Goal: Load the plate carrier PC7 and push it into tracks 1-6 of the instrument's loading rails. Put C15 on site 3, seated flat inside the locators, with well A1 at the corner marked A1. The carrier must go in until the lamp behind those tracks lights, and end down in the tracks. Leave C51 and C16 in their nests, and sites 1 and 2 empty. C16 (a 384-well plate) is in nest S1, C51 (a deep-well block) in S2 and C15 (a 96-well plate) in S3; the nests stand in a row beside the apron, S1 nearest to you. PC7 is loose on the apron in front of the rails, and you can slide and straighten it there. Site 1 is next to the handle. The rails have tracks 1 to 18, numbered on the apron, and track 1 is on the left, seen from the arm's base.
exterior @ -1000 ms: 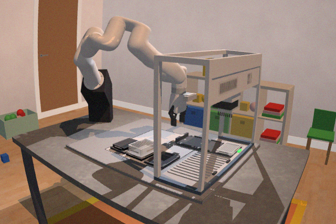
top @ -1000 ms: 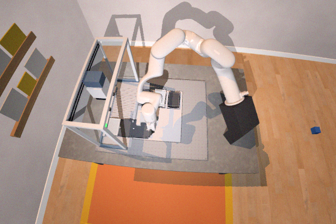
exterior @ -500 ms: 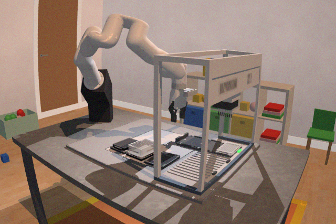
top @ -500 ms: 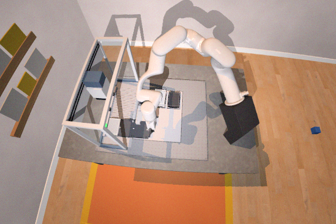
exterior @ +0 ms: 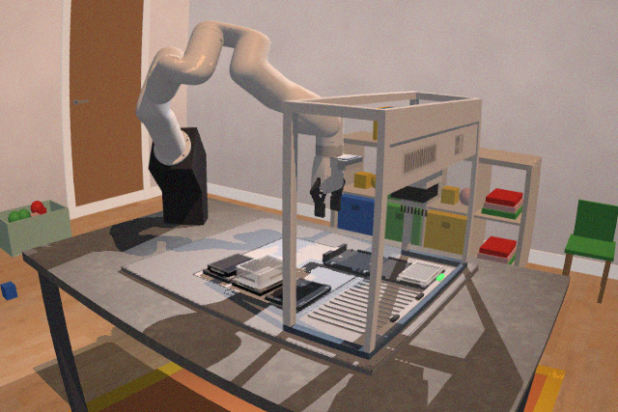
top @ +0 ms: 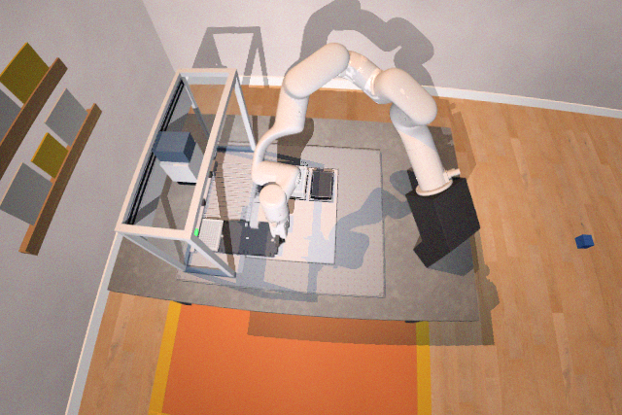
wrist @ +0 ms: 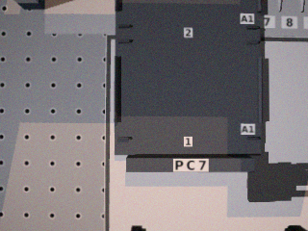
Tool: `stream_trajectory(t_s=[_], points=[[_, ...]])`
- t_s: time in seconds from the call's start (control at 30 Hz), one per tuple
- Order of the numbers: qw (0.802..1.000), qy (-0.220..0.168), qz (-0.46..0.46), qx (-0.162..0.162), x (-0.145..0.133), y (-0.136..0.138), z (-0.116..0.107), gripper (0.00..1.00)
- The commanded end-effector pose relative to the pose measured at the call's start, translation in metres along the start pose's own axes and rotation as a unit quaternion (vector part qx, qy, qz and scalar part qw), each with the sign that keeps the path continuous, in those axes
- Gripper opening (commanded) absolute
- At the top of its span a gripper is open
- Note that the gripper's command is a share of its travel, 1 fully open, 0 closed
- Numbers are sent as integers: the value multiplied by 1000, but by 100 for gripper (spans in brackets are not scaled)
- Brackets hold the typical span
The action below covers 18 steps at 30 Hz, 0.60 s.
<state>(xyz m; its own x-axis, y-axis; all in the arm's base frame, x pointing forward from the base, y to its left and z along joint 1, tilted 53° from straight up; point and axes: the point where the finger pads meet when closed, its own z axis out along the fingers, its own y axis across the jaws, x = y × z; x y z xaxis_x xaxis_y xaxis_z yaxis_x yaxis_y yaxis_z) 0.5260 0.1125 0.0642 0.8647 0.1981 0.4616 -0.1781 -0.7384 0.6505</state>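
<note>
The dark carrier PC7 (top: 259, 245) (exterior: 351, 260) (wrist: 188, 87) lies straight in the left tracks, its far end under the instrument frame; track numbers 7 and 8 show just to its right. The white plate C15 (top: 210, 234) (exterior: 420, 272) sits on its far site 3 and looks flat; its A1 corner cannot be read. Sites 1 and 2 are empty. A green lamp (top: 196, 231) (exterior: 439, 277) is lit behind it. My gripper (exterior: 327, 211) (wrist: 217, 229) is open and empty, above the carrier's handle end. C16 (top: 322, 184) (exterior: 228, 265) and C51 (exterior: 259, 271) are in their nests.
The S3 nest (exterior: 301, 292) holds no plate. The slotted rails (top: 228, 190) (exterior: 359, 303) lie beside the carrier. The frame's posts (exterior: 289, 223) stand around the rails, and a dark-topped instrument head (top: 175, 147) hangs inside. The pale apron (top: 316, 231) (wrist: 168, 207) extends from the handle towards the arm base.
</note>
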Motion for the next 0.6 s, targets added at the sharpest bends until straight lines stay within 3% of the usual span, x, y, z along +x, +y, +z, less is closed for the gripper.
stream_trajectory(t_s=[0.0,0.57], points=[[1000,1,0,1,1,0,-10,82],[1000,1,1,1,1,0,-35,82]])
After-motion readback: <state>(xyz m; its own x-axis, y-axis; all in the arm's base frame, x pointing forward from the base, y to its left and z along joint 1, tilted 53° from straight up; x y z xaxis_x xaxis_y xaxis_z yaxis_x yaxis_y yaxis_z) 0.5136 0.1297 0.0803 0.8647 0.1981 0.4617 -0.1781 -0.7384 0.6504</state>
